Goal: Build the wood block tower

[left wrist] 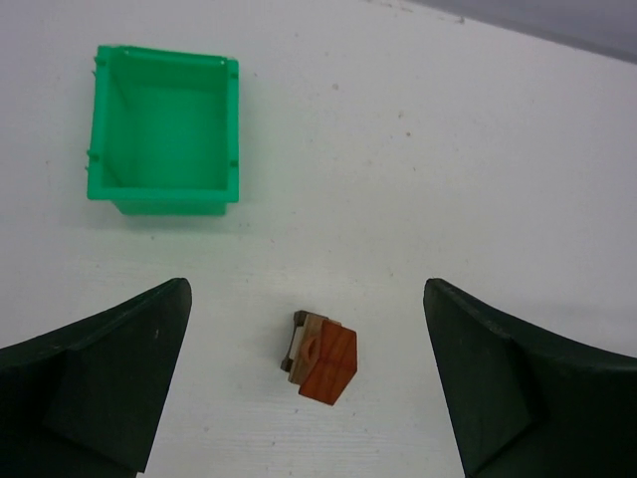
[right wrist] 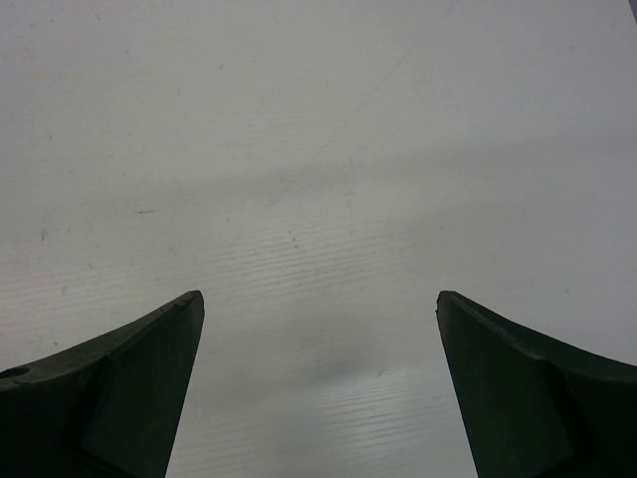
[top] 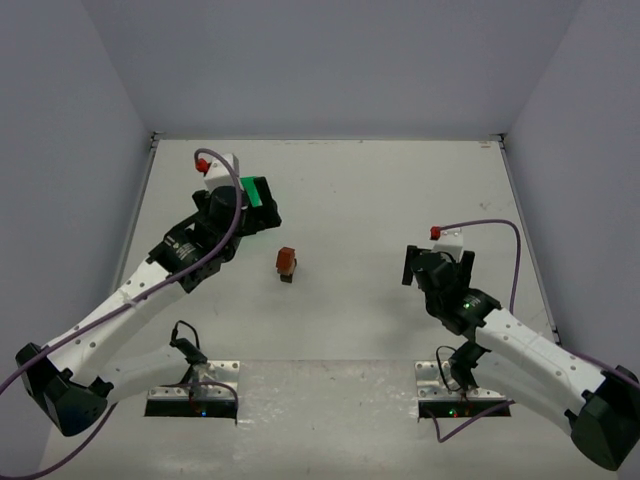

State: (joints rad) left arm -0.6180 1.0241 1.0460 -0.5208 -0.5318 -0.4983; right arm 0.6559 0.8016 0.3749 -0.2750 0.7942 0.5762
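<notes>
Two sets of jaws spread wide, pinching nothing: left gripper [left wrist: 304, 291] and right gripper [right wrist: 318, 299]. Found the tower [left wrist: 320, 358] at lower centre of the left wrist view, between the left fingers [left wrist: 109, 378] and clear of both; just left of centre in the overhead view. Appeared as a small stack: tan and dark pieces below, a reddish wedge [left wrist: 333, 370] on top as a roof, set slightly askew to the frame. Placed the bin [left wrist: 167, 204] at upper left of that wrist view, well apart from the stack. Saw only table [right wrist: 318, 149] beneath the right gripper, at right in the overhead view. Judged the step as the close of stacking, with the wedge seated and no loose pieces in sight. Called next for drawing the left gripper back to the left, without brushing the stack.
</notes>
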